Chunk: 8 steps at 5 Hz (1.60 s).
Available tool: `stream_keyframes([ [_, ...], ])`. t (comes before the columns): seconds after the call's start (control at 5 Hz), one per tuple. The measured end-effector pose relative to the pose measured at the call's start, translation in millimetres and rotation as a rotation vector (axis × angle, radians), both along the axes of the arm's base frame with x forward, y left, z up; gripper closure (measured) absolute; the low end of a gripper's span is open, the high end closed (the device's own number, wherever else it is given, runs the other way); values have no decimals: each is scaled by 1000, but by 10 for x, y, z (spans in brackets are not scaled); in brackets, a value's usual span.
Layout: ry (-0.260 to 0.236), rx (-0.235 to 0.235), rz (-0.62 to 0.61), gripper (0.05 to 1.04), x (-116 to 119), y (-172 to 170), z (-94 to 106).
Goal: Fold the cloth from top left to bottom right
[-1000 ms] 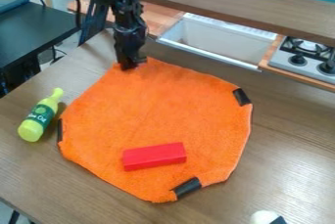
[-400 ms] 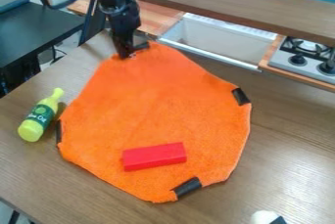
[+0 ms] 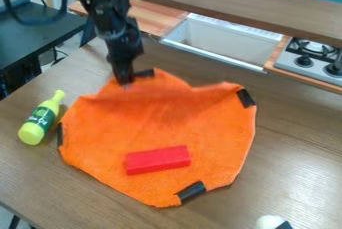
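Camera view: orange cloth (image 3: 153, 123) mid-table, top edge rumpled w/ a dip betw. gripper (image 3: 125, 82) & R dark patch (image 3: 246, 98); lower edges flat. Tabletop (image 3: 294, 138) runs wide on view's R, narrower strip lower L. Red block (image 3: 157, 160) on cloth's lower half, in the fold's way. Yellow-green bottle (image 3: 41, 118) just beside L edge. Sink (image 3: 220, 40), stove (image 3: 310, 58) beyond, upper R. Arm slants down fr. upper L; gripper points down, pinching cloth near top L corner.
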State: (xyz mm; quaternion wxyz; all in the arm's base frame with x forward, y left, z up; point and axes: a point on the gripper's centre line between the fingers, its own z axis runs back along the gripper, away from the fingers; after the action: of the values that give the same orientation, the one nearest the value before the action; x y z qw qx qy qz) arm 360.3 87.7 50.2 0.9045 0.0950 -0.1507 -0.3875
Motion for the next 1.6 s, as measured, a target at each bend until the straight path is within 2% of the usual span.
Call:
stream_keyframes([
  [0.2,21,25,-56,1033,-338,-105,-87],
  [0.4,23,11,-107,1033,-563,-273,-73],
  [0.8,23,-12,-151,1033,-681,-552,36],
  [1.0,52,-15,-154,1033,-732,-693,1],
  [1.2,57,-23,-149,1033,-793,-868,47],
  [1.6,108,6,-149,1011,-994,-1083,-108],
])
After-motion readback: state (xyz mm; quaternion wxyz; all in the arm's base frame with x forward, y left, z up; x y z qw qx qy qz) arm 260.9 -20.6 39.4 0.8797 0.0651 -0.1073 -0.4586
